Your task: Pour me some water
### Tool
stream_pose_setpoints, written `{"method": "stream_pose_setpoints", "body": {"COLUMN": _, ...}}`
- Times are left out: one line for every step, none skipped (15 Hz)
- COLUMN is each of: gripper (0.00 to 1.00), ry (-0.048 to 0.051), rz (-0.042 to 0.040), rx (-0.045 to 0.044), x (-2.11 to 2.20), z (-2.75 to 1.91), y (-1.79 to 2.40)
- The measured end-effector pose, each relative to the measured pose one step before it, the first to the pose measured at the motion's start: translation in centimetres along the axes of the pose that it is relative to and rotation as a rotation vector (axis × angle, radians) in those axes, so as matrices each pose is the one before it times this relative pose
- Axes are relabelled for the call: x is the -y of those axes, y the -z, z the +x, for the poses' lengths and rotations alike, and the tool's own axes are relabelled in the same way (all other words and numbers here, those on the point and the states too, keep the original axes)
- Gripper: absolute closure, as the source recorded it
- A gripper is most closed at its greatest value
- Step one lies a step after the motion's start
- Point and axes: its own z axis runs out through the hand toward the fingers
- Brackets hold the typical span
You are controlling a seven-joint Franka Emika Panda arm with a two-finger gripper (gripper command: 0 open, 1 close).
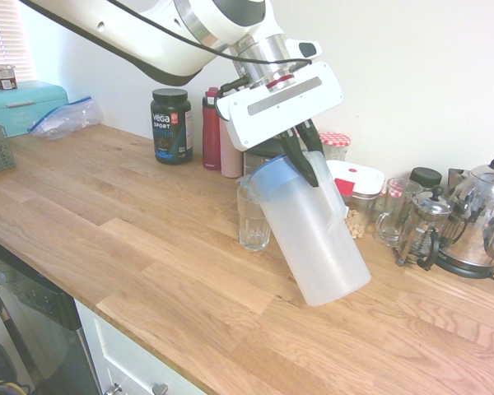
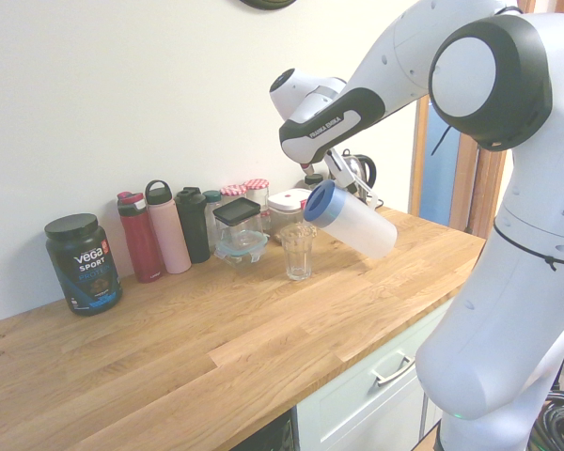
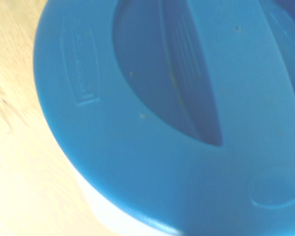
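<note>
Pitcher (image 1: 317,239): translucent body, blue lid (image 3: 177,123), lifted clear of the counter (image 1: 132,247) and tilted so the lidded end leans toward the drinking glass (image 1: 253,218). The fingers (image 1: 306,158) are nearly closed on the pitcher's handle near the lid. In my judgement this grip leaves the body free to swing about the top, which suits a pour.

Position of task items: in the first exterior view the glass stands upright on the counter at about 7 o'clock from the pitcher's lid, close beside it. The lid edge appears to sit level with or just above the glass rim. No stream of water can be made out, and the fill level in either vessel cannot be told. The pour looks under way or nearly done.

Surroundings: along the wall behind the glass stand a protein tub (image 2: 83,263), a red bottle (image 2: 139,237), a pink bottle (image 2: 167,228) and a dark bottle (image 2: 192,224). A food container (image 1: 356,178) and a French press (image 1: 421,230) lie at roughly 3 o'clock from the glass, with a kettle (image 1: 477,222) beyond.

Obstructions: none between lid and glass. The food container sits near the pitcher's lid end, so a further tilt deserves care.
</note>
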Motion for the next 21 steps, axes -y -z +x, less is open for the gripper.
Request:
{"method": "stream_pose_setpoints", "body": {"gripper": 1.00, "ry": 0.00110, "rz": -0.01029, "rx": 0.00031, "x": 0.014, "z": 0.046, "y": 0.080}}
{"method": "stream_pose_setpoints", "body": {"gripper": 1.00, "ry": 0.00276, "rz": -0.00438, "rx": 0.00071, "x": 0.059, "z": 0.039, "y": 0.071}}
{"method": "stream_pose_setpoints", "body": {"gripper": 1.00, "ry": 0.00281, "rz": -0.00115, "rx": 0.00121, "x": 0.116, "z": 0.047, "y": 0.090}}
{"method": "stream_pose_setpoints", "body": {"gripper": 1.00, "ry": 0.00169, "rz": -0.00034, "rx": 0.00217, "x": 0.091, "z": 0.013, "y": 0.078}}
{"method": "stream_pose_setpoints", "body": {"gripper": 1.00, "ry": -0.00089, "rz": -0.00057, "rx": 0.00001, "x": 0.011, "z": -0.024, "y": 0.101}}
{"method": "stream_pose_setpoints", "body": {"gripper": 1.00, "ry": -0.01120, "rz": 0.01467, "rx": -0.00339, "x": -0.075, "z": -0.155, "y": 0.264}}
{"method": "stream_pose_setpoints", "body": {"gripper": 1.00, "ry": -0.02219, "rz": 0.04185, "rx": -0.00918, "x": -0.287, "z": -0.400, "y": 0.724}}
{"method": "stream_pose_setpoints", "body": {"gripper": 1.00, "ry": -0.01436, "rz": 0.05642, "rx": -0.01697, "x": -0.644, "z": -0.717, "y": 1.447}}
{"method": "stream_pose_setpoints", "body": {"gripper": 1.00, "ry": -0.00644, "rz": 0.06148, "rx": -0.02139, "x": -0.829, "z": -1.158, "y": 1.988}}
{"method": "stream_pose_setpoints", "body": {"gripper": 1.00, "ry": -0.00416, "rz": 0.06099, "rx": -0.02614, "x": -0.945, "z": -1.544, "y": 2.409}}
{"method": "stream_pose_setpoints", "body": {"gripper": 1.00, "ry": -0.00670, "rz": 0.05776, "rx": -0.03342, "x": -0.988, "z": -1.804, "y": 2.487}}
{"method": "stream_pose_setpoints", "body": {"gripper": 1.00, "ry": -0.00845, "rz": 0.05803, "rx": -0.03590, "x": -0.832, "z": -2.003, "y": 2.343}}
{"method": "stream_pose_setpoints", "body": {"gripper": 1.00, "ry": -0.01637, "rz": 0.05867, "rx": -0.03386, "x": -0.170, "z": -1.825, "y": 2.116}}
{"method": "stream_pose_setpoints", "body": {"gripper": 1.00, "ry": -0.02162, "rz": 0.05825, "rx": -0.03036, "x": 0.661, "z": -1.354, "y": 1.624}}
{"method": "stream_pose_setpoints", "body": {"gripper": 1.00, "ry": -0.03576, "rz": 0.05528, "rx": -0.02439, "x": 1.691, "z": -0.738, "y": 1.295}}
{"method": "stream_pose_setpoints", "body": {"gripper": 1.00, "ry": -0.04841, "rz": 0.04358, "rx": -0.01962, "x": 2.837, "z": -0.206, "y": 0.865}}
{"method": "stream_pose_setpoints", "body": {"gripper": 1.00, "ry": -0.05171, "rz": 0.03821, "rx": -0.01302, "x": 3.418, "z": -0.107, "y": 0.238}}
{"method": "stream_pose_setpoints", "body": {"gripper": 1.00, "ry": -0.05079, "rz": 0.02495, "rx": -0.00632, "x": 3.632, "z": -0.221, "y": -0.437}}
{"method": "stream_pose_setpoints", "body": {"gripper": 1.00, "ry": -0.05207, "rz": 0.01619, "rx": -0.00665, "x": 3.659, "z": -0.517, "y": -0.859}}
{"method": "stream_pose_setpoints", "body": {"gripper": 1.00, "ry": -0.05098, "rz": 0.01130, "rx": -0.00817, "x": 3.415, "z": -0.884, "y": -0.863}}
{"method": "stream_pose_setpoints", "body": {"gripper": 1.00, "ry": -0.05107, "rz": 0.00847, "rx": -0.01335, "x": 2.819, "z": -1.086, "y": -0.863}}
